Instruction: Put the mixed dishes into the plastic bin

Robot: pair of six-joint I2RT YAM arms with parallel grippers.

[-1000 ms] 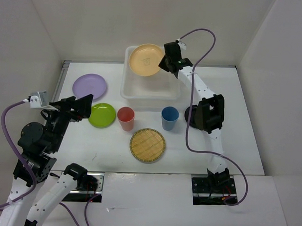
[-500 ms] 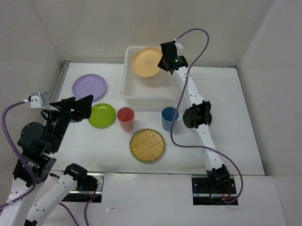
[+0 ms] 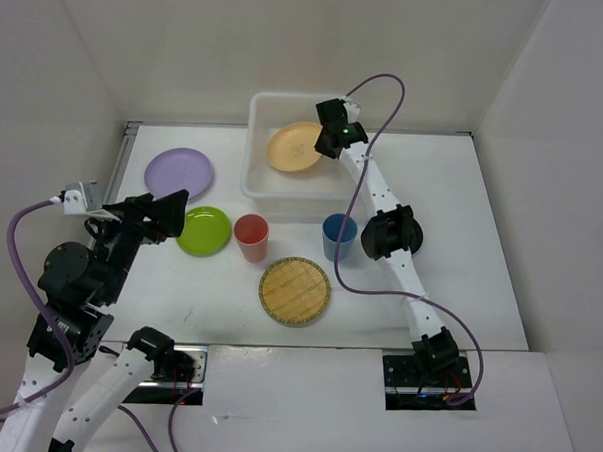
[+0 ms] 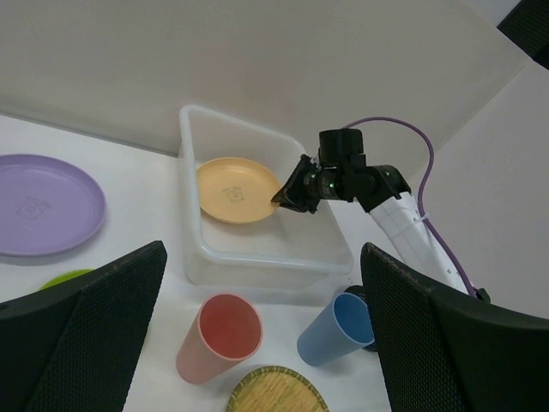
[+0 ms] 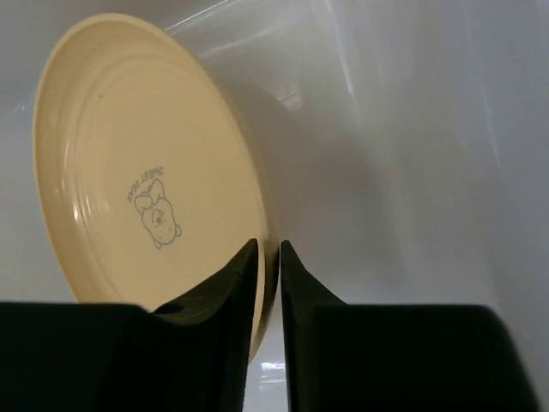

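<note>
My right gripper [image 3: 323, 144] is starting to open at the rim of the orange plate [image 3: 294, 148], which is tilted inside the translucent plastic bin [image 3: 252, 169]. The right wrist view shows the plate's rim between my fingers [image 5: 232, 283]. The plate [image 4: 236, 190] and bin [image 4: 193, 240] also show in the left wrist view. My left gripper [image 3: 167, 212] is open and empty above the table's left side. On the table lie the lilac plate [image 3: 180, 171], lime green plate [image 3: 204, 230], red cup [image 3: 251, 236], blue cup [image 3: 338, 236] and woven tan plate [image 3: 295, 291]. The black plate is partly hidden.
White walls enclose the table on the left, back and right. The right arm [image 3: 386, 230] stretches from the near edge over the blue cup's right side to the bin.
My right gripper has lowered the orange plate down into the bin, and it tilts flatter now. The left arm has not moved.
</note>
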